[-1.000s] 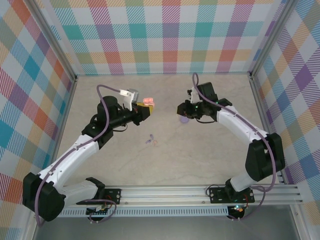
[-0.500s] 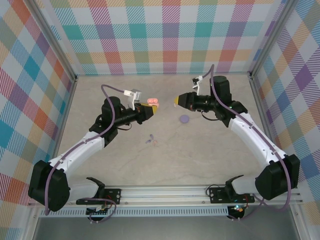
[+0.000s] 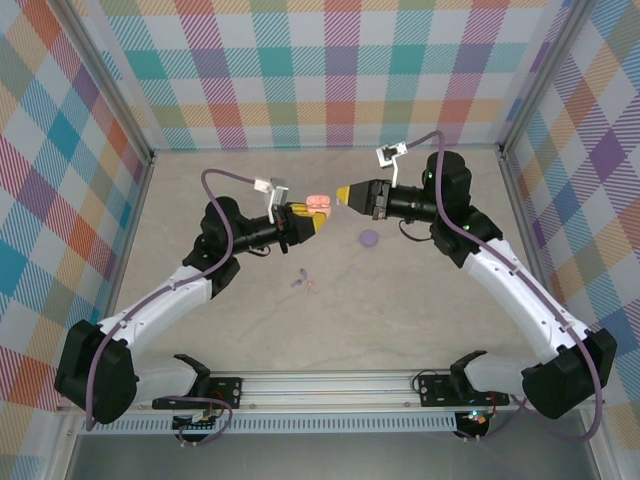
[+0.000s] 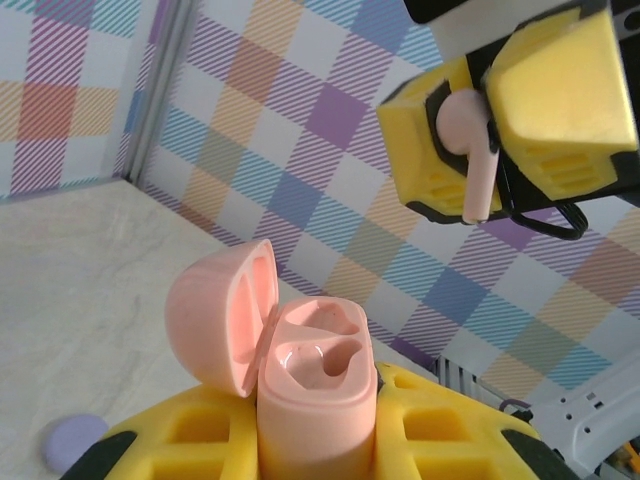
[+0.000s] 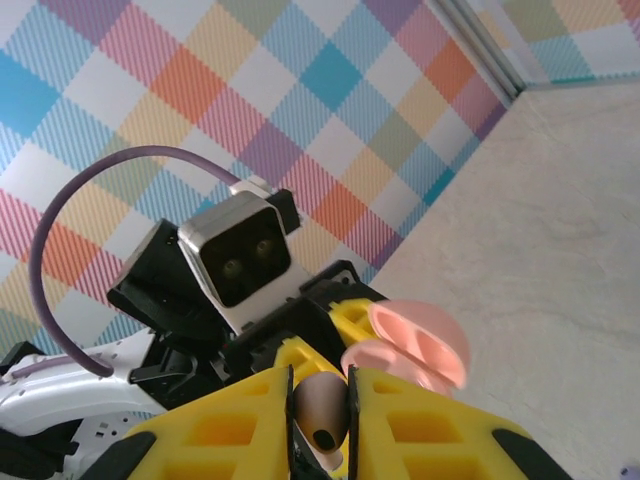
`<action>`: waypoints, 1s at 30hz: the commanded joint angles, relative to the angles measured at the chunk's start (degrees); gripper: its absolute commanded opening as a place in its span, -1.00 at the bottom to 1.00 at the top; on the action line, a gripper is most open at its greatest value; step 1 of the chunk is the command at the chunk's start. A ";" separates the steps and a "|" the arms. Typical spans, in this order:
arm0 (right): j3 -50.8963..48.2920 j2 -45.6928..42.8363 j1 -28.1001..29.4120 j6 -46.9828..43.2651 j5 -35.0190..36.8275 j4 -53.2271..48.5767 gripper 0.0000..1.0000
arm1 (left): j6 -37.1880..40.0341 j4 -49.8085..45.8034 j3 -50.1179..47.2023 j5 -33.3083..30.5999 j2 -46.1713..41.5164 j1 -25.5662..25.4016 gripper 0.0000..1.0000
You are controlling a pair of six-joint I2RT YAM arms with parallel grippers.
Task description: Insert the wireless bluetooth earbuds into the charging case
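The pink charging case (image 4: pixel 318 400) stands upright in my left gripper (image 4: pixel 318 425), which is shut on its body. Its lid (image 4: pixel 222 320) hangs open to the left and both wells are empty. From above, the charging case (image 3: pixel 318 203) is lifted off the table at the tip of the left gripper (image 3: pixel 308 219). My right gripper (image 3: pixel 344 194) faces it a short gap away, shut on a pink earbud (image 4: pixel 468 140) whose stem points down. That earbud (image 5: pixel 320 410) sits pinched between the right gripper's (image 5: pixel 320 405) yellow fingers. A lilac earbud (image 3: pixel 296 282) lies on the table.
A small pink piece (image 3: pixel 310 287) rests beside the lilac earbud. A flat purple disc (image 3: pixel 369 238) lies on the table below the right gripper. Checked walls (image 3: pixel 330 70) close in the back and both sides. A metal rail (image 3: pixel 400 385) runs along the near edge.
My right gripper has risen from the purple disc and swung left toward the case. My left gripper has carried the open case a little to the right and higher.
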 commanded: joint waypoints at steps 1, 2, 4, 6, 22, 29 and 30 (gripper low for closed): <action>2.05 -2.30 2.18 -3.49 2.03 4.27 -0.61 | 5.58 4.04 -0.44 1.58 -3.01 -1.29 -0.62; 2.05 -2.57 2.81 -4.21 2.69 4.35 -0.61 | 6.85 3.76 -0.44 1.40 -3.52 -1.67 -0.62; 2.06 -3.23 4.02 -5.57 4.07 4.43 -0.61 | 9.42 2.23 -0.15 0.34 -4.54 -2.31 -0.62; 1.89 -3.79 4.95 -6.75 5.23 4.64 -0.60 | 11.81 0.33 0.76 0.64 -4.89 -2.66 -0.61; -1.11 -5.09 8.39 -11.72 12.04 7.11 -0.61 | 10.99 -0.42 3.37 -1.27 -5.03 -3.90 -0.62; -1.29 -4.59 8.84 -12.38 12.77 6.87 -0.61 | 8.55 0.85 3.81 -2.02 -4.82 -4.08 -0.61; -1.29 -4.49 8.90 -12.41 12.78 6.88 -0.61 | 7.93 0.87 4.05 -2.29 -4.72 -4.08 -0.60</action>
